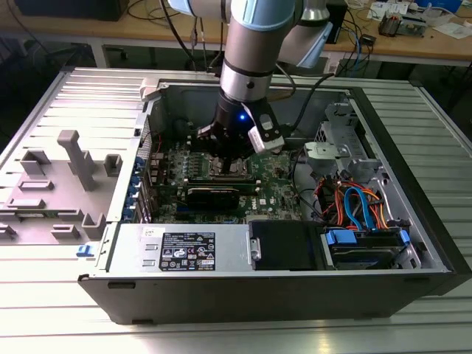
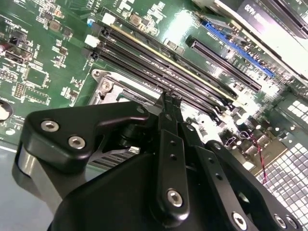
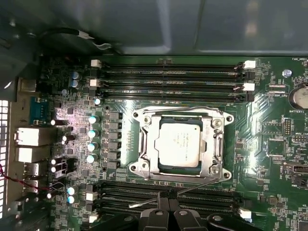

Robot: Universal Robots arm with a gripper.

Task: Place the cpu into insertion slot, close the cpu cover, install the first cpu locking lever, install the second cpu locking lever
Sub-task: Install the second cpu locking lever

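Gripper (image 3: 167,208) beside covered, straight cpu (image 3: 178,144)

Brushed silver metal cpu (image 3: 179,143), shiny metal cpu cover (image 3: 147,147), glossy green motherboard (image 3: 269,159)

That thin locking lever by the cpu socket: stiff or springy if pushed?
Probably springy: the locking lever is a thin bare wire rod running out from beside the cpu cover. Its smooth metal could slip off the pincer. It likely swings about one end rather than sliding.

Open computer case (image 1: 413,221) with orange and blue cables (image 1: 358,206) inside.
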